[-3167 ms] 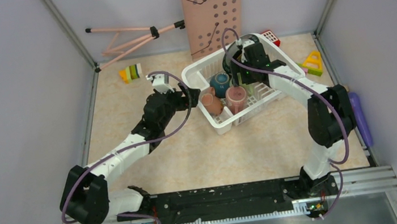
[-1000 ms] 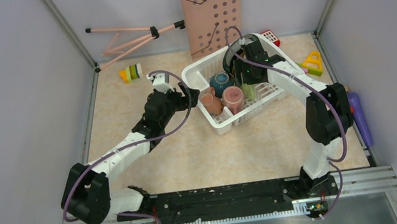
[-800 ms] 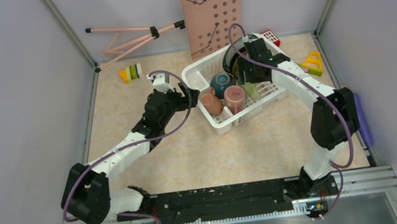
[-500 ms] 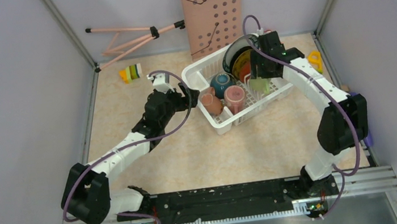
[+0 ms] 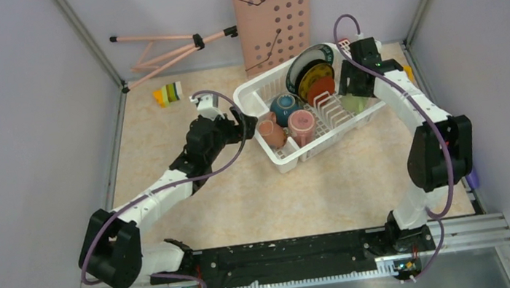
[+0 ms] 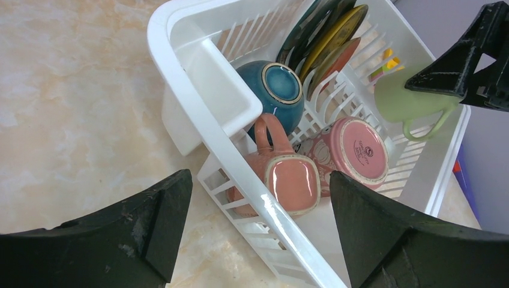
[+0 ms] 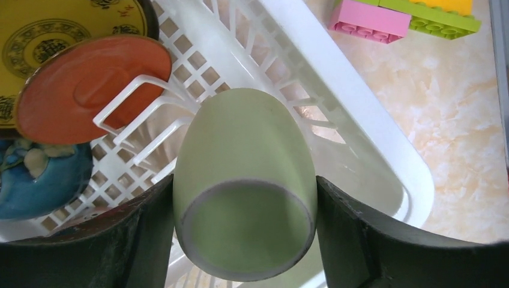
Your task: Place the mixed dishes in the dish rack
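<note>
— The pale green ceramic mug?
— Gripped by the right gripper, above the white slotted plastic dish rack's right end.
— Left gripper?
— Open, empty, at the rack's left side.

Pinkish cups look glossy, light green mug matt, dish rack smooth plastic.

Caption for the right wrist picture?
Right gripper holding the light green mug over the dish rack, red plate alongside.
</note>
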Tool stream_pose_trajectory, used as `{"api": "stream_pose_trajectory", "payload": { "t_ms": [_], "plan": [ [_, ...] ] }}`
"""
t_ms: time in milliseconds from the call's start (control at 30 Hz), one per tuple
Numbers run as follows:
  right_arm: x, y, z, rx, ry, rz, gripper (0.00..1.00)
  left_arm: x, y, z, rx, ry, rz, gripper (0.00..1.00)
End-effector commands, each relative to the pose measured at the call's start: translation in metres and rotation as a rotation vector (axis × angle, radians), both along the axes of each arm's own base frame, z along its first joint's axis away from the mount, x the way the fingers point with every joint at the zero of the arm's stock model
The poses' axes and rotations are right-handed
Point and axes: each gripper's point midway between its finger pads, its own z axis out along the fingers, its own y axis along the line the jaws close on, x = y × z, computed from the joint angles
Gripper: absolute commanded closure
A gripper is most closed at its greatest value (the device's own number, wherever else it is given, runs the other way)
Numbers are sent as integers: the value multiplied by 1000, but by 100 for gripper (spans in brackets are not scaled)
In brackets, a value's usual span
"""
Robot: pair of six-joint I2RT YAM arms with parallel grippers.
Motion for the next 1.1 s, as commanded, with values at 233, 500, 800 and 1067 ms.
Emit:
{"api": "stream_pose_trajectory", "payload": {
  "t_ms": [233,500,800,1067],
  "plan": [
    [1,-4,8,-6,-9,-4,1,11,3,7,-41,20,51,7],
    [-7,-7,37,-15,-55,-5,1,14,3,5,-56,34,52,7],
    [-10,-2,46,51,-75,-58,1,20,6,-3,-91,70,83,8],
    [-27,7,92,164,-283,-53,1,29,5,-22,-133,138,84,11]
  ]
}}
